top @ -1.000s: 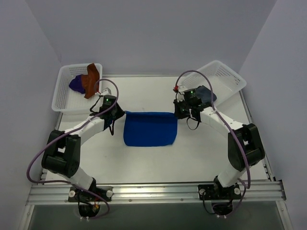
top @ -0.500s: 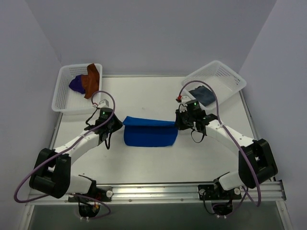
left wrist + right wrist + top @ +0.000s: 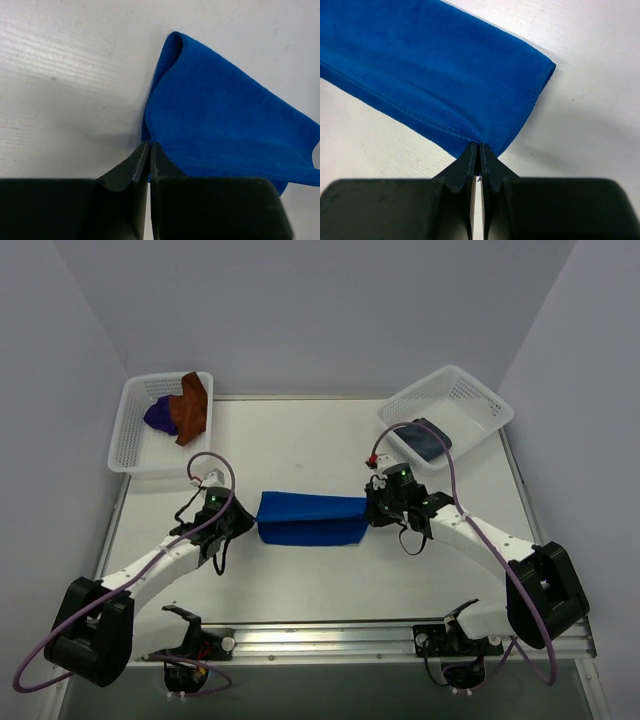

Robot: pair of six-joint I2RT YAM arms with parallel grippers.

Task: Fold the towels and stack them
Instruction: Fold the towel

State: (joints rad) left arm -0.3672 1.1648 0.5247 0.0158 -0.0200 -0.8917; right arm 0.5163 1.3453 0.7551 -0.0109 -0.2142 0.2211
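Left gripper (image 3: 149, 150) pinching shut on left corner of blue towel (image 3: 310, 520); right gripper (image 3: 479, 150) pinching shut on right corner. Towel lying mid-table between arms, top layer doubling over bottom layer. You are probably laying held edge onto opposite edge. Be holding both corners level and cloth taut, so hems are lining up. Be setting edge down flat before letting go. Other towels (image 3: 182, 410) sitting in white baskets (image 3: 122, 435).

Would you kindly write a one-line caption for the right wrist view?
Right hand shut on a corner of the blue towel over the white table.
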